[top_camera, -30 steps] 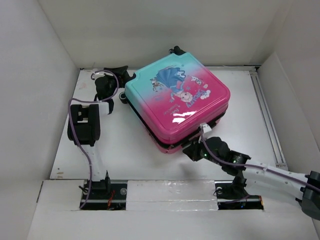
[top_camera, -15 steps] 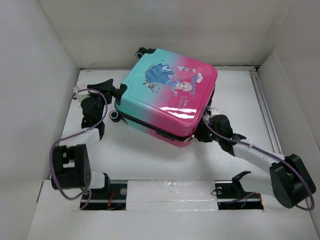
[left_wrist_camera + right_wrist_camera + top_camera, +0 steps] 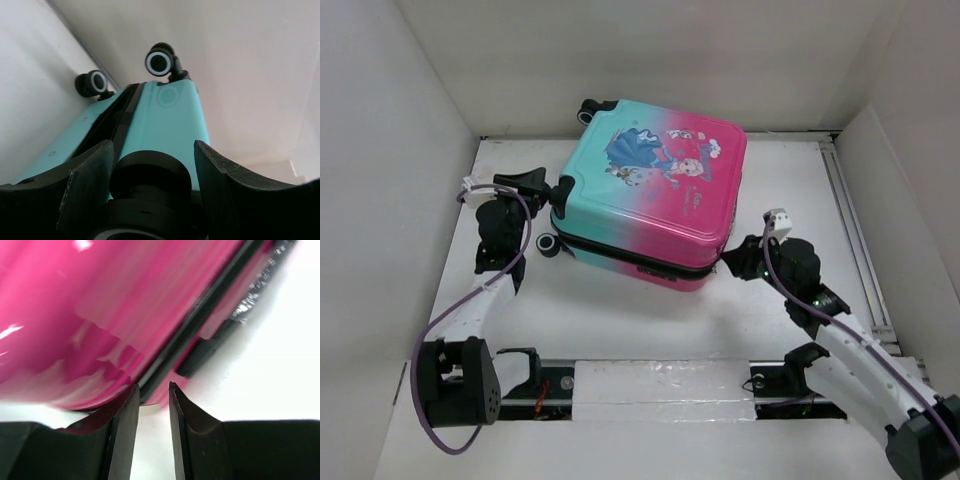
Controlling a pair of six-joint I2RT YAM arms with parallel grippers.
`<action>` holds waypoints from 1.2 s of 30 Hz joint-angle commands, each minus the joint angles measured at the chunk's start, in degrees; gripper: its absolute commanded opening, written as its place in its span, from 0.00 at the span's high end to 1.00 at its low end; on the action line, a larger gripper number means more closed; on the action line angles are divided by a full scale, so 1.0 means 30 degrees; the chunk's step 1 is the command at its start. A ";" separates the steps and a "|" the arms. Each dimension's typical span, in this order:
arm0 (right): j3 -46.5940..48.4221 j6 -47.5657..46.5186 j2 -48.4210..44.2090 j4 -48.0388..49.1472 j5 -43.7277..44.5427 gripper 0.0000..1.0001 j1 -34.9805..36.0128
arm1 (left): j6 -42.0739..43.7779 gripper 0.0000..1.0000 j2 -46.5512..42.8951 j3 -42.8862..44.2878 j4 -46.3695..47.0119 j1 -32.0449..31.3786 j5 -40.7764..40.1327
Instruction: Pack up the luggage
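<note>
The luggage (image 3: 660, 190) lies flat and closed on the white table, teal end to the left, pink end to the right, princess picture facing up. My left gripper (image 3: 548, 190) sits at its teal left corner with the jaws round a black caster wheel (image 3: 150, 175); the teal shell (image 3: 170, 120) rises behind it. My right gripper (image 3: 735, 262) stands just off the pink front-right corner. In the right wrist view this right gripper (image 3: 153, 386) is open by a narrow gap with only table between the fingers, tips at the zipper seam of the pink shell (image 3: 100, 315).
White walls enclose the table on three sides. A metal rail (image 3: 845, 220) runs along the right side. A taped strip (image 3: 660, 385) crosses the front between the arm bases. Two black-and-white wheels (image 3: 160, 62) stick out at the luggage's far end near the back wall.
The luggage has turned and shifted toward the back left. My right gripper opened and drew back from the pink corner. My left arm swung outward, staying at the wheel.
</note>
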 commanded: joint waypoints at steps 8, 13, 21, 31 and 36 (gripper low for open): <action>-0.1379 -0.0170 -0.1090 0.2183 -0.2984 0.60 0.0521 | 0.0909 1.00 0.1337 -0.0185 0.3230 -0.0229 0.0634; -0.1935 -0.0172 -0.0385 0.4407 -0.3834 0.57 0.0521 | 0.0909 1.00 0.1720 -0.0535 0.3408 -0.0229 0.0634; -0.2025 -0.0172 0.1255 0.4853 -0.4507 0.54 0.0521 | 0.0734 1.00 0.2247 -0.0741 0.3994 -0.0229 0.0809; -0.2641 0.0794 -0.1321 0.2540 -0.5503 0.45 0.0521 | -0.0055 1.00 0.1255 -0.0566 0.4228 -0.0229 0.1952; -0.2172 0.0792 -0.1499 0.1335 -0.4862 0.44 0.0521 | 0.0146 1.00 -0.0065 0.0575 0.2799 -0.0229 0.2128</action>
